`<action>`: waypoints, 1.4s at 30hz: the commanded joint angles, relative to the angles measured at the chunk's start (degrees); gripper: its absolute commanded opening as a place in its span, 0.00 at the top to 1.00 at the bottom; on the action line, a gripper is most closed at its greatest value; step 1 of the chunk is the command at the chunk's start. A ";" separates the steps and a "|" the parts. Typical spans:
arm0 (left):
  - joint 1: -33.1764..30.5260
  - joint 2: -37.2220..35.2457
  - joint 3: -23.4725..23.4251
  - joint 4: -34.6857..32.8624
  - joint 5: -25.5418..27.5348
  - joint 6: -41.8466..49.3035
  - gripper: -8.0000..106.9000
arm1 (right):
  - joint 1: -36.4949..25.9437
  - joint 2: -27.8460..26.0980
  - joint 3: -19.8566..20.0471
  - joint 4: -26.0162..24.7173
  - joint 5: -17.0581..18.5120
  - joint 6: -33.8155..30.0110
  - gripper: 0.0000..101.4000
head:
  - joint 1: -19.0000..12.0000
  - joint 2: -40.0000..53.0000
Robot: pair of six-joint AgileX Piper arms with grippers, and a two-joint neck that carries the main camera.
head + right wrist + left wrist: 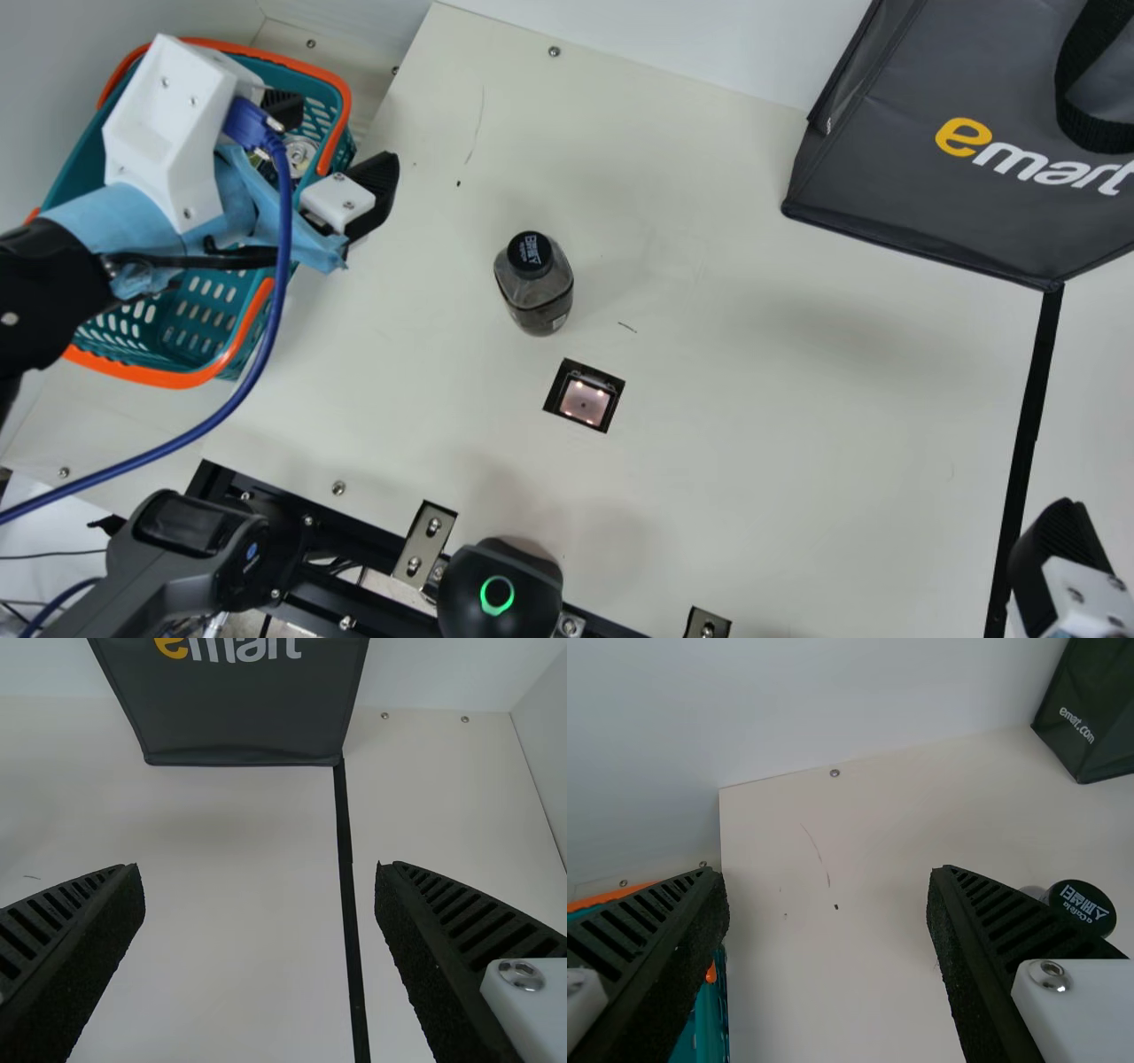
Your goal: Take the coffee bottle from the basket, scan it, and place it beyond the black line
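In the main view, the coffee bottle point(536, 292) stands upright on the table point(753, 425), between my spread left gripper point(341, 133) and my right gripper point(1063, 558). My left wrist view puts its cap point(1082, 907) outside the finger gap. My right wrist view has that gripper wide apart.

A cream table point(797, 372) spreads below a plain white far wall point(620, 35). Pale walls also stand at the left point(53, 89) and right point(549, 753), each meeting the far wall in a corner. Small screws point(555, 51) dot the tabletop, and a thin scratch point(475, 124) marks its far left part. Silver brackets point(423, 545) and a dark rail point(363, 540) line the near edge. Soft shadows lie on the surface.
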 commanded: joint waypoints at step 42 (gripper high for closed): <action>0.00 0.00 0.00 0.00 0.00 0.00 0.15 | 0.00 0.00 0.00 0.00 0.00 0.00 0.10 | -1.48 -19.86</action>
